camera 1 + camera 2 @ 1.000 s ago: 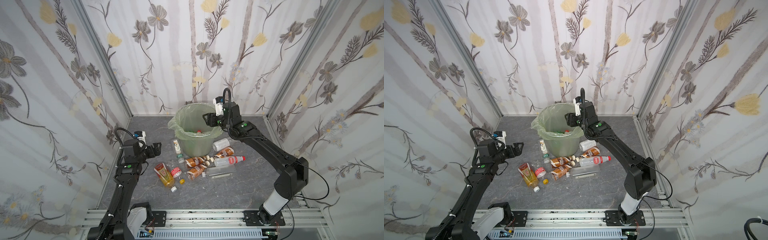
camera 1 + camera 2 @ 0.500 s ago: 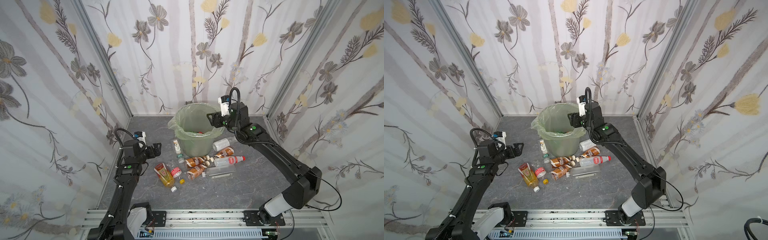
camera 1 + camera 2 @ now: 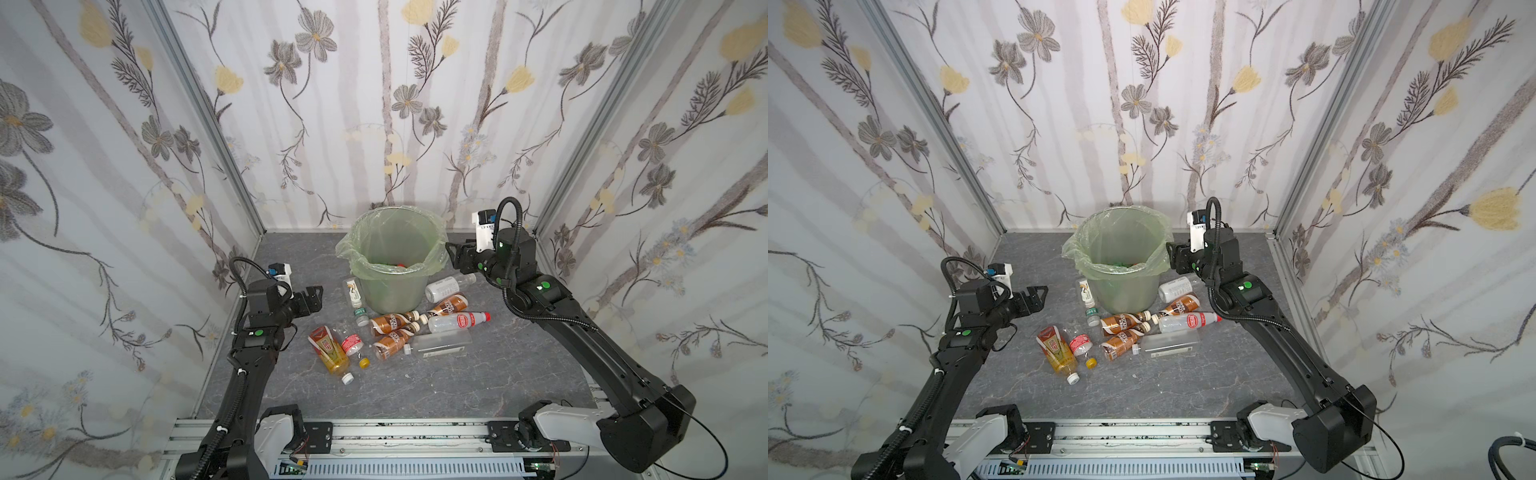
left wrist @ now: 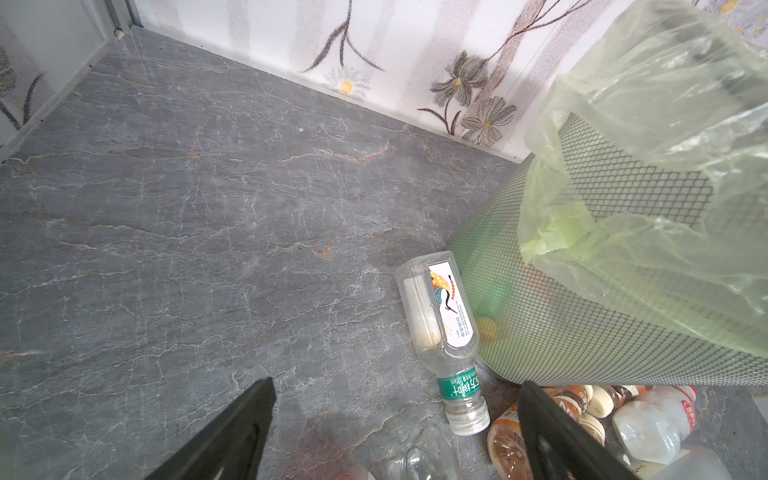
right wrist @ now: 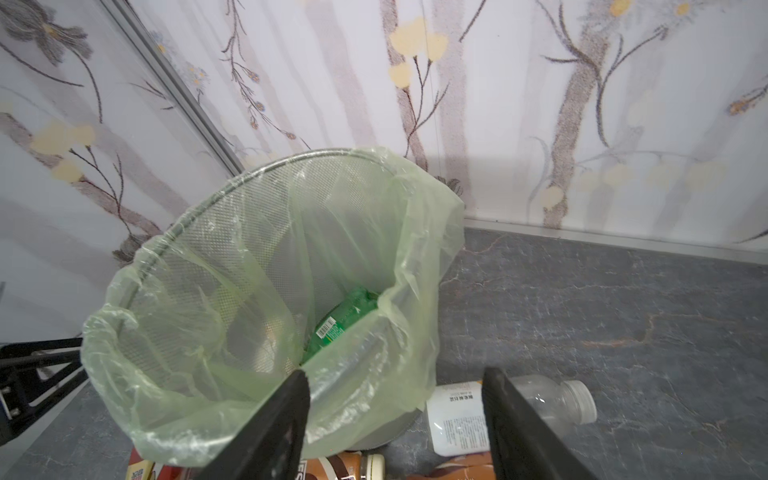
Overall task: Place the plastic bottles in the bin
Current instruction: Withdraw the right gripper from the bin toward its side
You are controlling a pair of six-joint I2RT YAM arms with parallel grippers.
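I'm looking at a grey marbled floor point(image 3: 415, 395) boxed in by flowered walls point(image 3: 124, 166). On the left, my left gripper point(image 3: 314, 291) hangs above the floor, jaws spread wide with nothing in them, near the amber bottle point(image 3: 333, 360). Most of the plastic bottles point(image 3: 395, 324) lie on their sides, heaped against the front of the bin point(image 3: 390, 291). I can see a green bottle point(image 5: 340, 320) inside it. My right gripper point(image 3: 452, 253) sits just beside the bin's right rim, jaws parted and empty.
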